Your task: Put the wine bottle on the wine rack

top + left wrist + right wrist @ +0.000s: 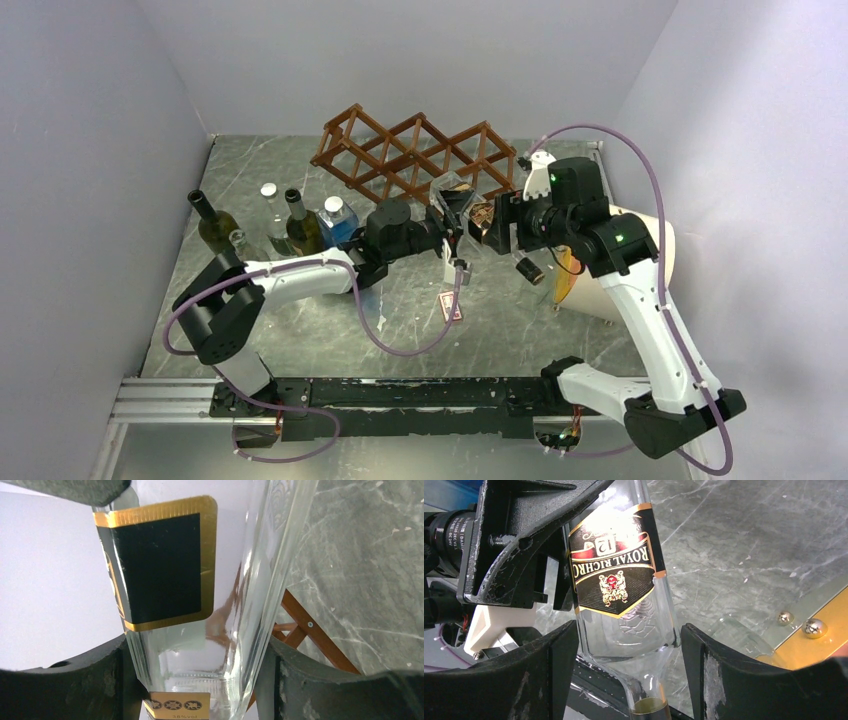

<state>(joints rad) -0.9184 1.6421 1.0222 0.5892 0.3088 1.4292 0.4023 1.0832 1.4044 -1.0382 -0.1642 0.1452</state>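
Bottle [611,575] is held above the counter [300,330], left pincer [195,680] clamped on it, right pincer [626,670] hugging its shoulder, grip unclear. Rack [400,150] waits just behind, 0 bottles slotted.

Clear wine bottle [624,635] (black-and-gold label [611,575]), reddish-brown wine rack [312,627].

Looking like a robotics lab test booth to me: plain white panels [90,150] are boxing in a marble-look tabletop [300,330], and the left arm [290,278] and right arm [640,300] are sitting bolted to an aluminium rail [160,400], purple cables [400,350] looping loose.
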